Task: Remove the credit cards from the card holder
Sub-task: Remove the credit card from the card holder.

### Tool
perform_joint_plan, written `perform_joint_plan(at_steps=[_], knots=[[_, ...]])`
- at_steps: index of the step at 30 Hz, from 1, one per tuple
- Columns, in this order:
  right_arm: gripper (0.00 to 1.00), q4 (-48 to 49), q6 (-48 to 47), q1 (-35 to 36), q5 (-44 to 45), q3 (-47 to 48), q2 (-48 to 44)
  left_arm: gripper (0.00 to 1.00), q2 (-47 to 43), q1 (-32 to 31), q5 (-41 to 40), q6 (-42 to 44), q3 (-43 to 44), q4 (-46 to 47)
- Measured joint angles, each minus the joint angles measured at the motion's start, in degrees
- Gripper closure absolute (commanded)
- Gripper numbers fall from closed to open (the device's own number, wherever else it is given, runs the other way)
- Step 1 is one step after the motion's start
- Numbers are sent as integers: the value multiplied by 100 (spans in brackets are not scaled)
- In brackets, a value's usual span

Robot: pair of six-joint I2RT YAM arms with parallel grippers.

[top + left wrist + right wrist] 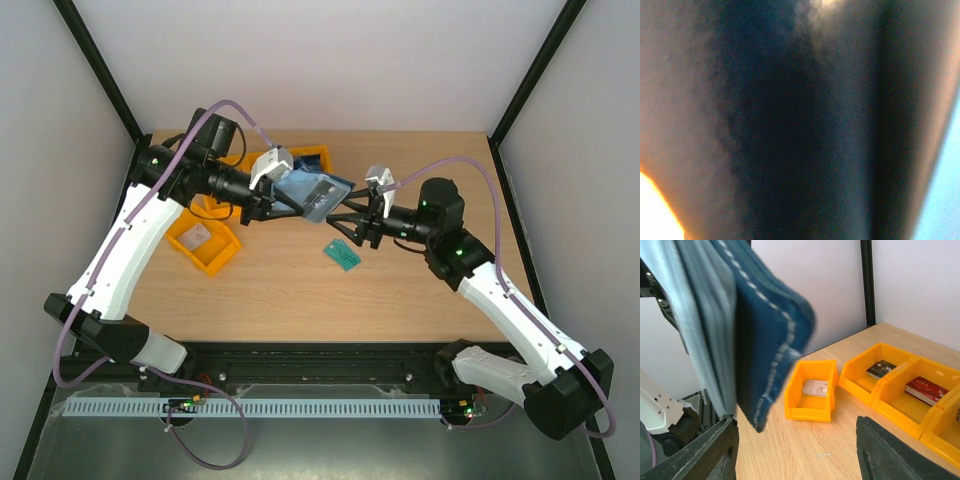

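Note:
The card holder (318, 194) hangs open above the table's middle, navy outside and pale blue-grey inside, with my left gripper (291, 204) shut on its left edge. In the right wrist view the card holder (767, 335) fills the upper left, its stitched navy cover outward. My right gripper (347, 226) stands open just right of and below the holder, touching nothing; its dark fingers (699, 452) frame bare table. Credit cards lie in bins: a pale one (815, 388), a dark one (881, 369), a red one (926, 389). A dark blur fills the left wrist view.
A lone teal-green card (343, 254) lies flat on the wood under my right gripper. One orange bin (206, 241) stands front left, and a row of orange bins (312, 157) stands behind the holder. Black frame posts rise at the table's back corners.

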Motion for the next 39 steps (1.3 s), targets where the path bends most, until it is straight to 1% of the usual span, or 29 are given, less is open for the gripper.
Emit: perform_joint_plan(at_steps=[7, 11, 20, 26, 27, 28, 30, 31, 32, 33, 35, 36, 39], knots=[[38, -214, -94, -39, 98, 0, 46, 98, -15, -13, 46, 94, 120, -138], [38, -155, 114, -42, -98, 52, 92, 98, -33, -13, 20, 96, 122, -138], [35, 1062, 1342, -81, -704, 4, 94, 98, -74, -44, 155, 52, 98, -94], [33, 1554, 1836, 85, -782, -7, 164, 98, -133, -79, 275, -9, 74, -83], [36, 1604, 1878, 138, -782, -7, 186, 98, -142, -85, 297, -20, 74, -85], [42, 1637, 1915, 188, -780, -7, 208, 98, -149, -90, 319, -39, 72, -85], [59, 1703, 1956, 267, -769, -7, 236, 97, -170, -92, 328, -133, 46, -79], [70, 1738, 1991, 306, -767, -7, 240, 94, -177, -90, 323, -181, 33, -61], [90, 1788, 2035, 337, -761, -7, 240, 89, -179, -85, 321, -232, 22, -24], [97, 1862, 2083, 365, -754, -9, 240, 83, -179, -79, 319, -286, 9, 20], [98, 1961, 2190, 404, -741, -13, 236, 73, -179, -52, 243, -424, -22, 166], [98, 2002, 2249, 433, -673, -24, 221, 65, -177, -28, 179, -483, -39, 251], [98, 2020, 2385, 492, -417, -24, 205, 33, -175, 74, 11, -695, -105, 474]])
